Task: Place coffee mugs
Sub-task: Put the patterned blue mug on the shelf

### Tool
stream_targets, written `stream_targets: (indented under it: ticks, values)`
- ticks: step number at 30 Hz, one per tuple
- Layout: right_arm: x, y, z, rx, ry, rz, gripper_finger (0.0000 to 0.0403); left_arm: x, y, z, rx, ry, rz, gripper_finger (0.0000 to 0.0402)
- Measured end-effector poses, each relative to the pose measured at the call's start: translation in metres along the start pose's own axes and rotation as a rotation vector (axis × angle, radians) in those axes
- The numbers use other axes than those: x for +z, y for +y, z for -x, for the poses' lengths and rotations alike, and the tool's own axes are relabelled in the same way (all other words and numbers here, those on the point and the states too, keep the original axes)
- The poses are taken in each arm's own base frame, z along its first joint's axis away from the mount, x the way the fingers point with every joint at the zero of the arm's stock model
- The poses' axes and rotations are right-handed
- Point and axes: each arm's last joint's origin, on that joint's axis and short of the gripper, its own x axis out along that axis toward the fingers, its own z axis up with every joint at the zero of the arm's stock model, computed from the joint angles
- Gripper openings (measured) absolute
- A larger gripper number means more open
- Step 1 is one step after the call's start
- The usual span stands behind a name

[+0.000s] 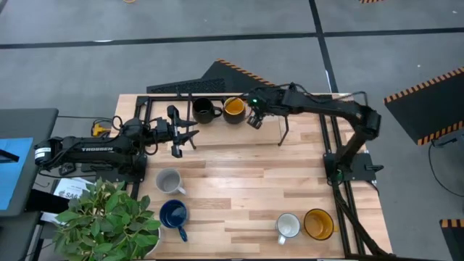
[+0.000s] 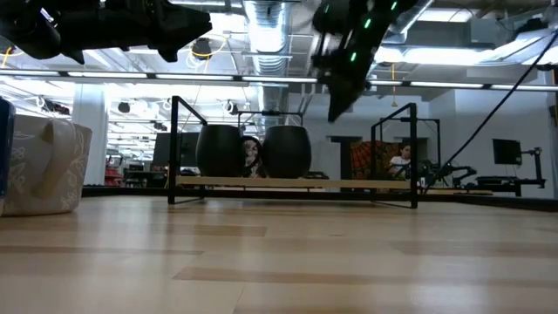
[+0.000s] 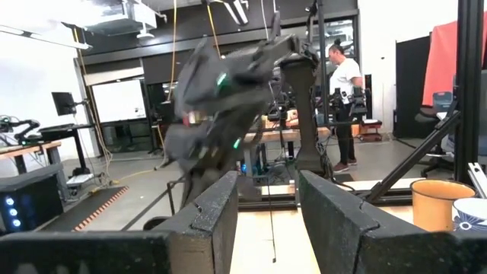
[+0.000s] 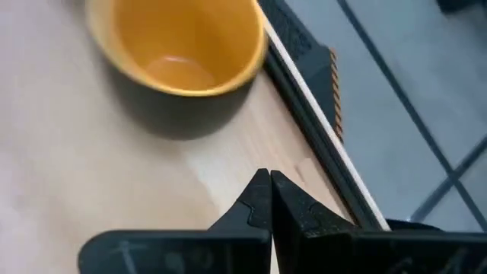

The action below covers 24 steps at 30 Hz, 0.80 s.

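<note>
Wooden counter [image 1: 239,181], workshop behind.
I see my right gripper [image 4: 269,199] pinched closed, empty, beside a yellow mug [image 4: 179,57]; left gripper [image 3: 268,213] parted, empty; low view shows a person [image 2: 402,161].

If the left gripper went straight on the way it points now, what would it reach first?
Probably the right arm's gripper, which fills the line ahead of the left gripper above the table. The yellow-orange mug and white mug sit off to one side. Depth is uncertain.
</note>
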Motion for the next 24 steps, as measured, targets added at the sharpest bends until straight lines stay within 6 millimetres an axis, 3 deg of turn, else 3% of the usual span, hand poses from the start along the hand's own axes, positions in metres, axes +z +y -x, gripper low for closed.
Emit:
stream_targets:
  ticks: [6, 9, 17, 24]
  values:
    - [-0.009, 0.03, 0.076, 0.219, -0.108, 0.052, 0.004, 0.0, 0.0, 0.0, 0.0, 0.0, 0.0, 0.0128]
    - [-0.019, 0.049, 0.104, 0.318, -0.111, 0.053, 0.0058, 0.0, 0.0, 0.0, 0.0, 0.0, 0.008, 0.0128]
    - [-0.061, 0.091, 0.146, 0.421, 0.1, 0.003, 0.009, 0.0, 0.0, 0.0, 0.0, 0.003, 0.027, 0.0128]
    - [-0.095, 0.123, 0.176, 0.504, 0.296, -0.071, 0.0167, 0.0, 0.0, 0.0, 0.0, 0.003, 0.027, 0.0128]
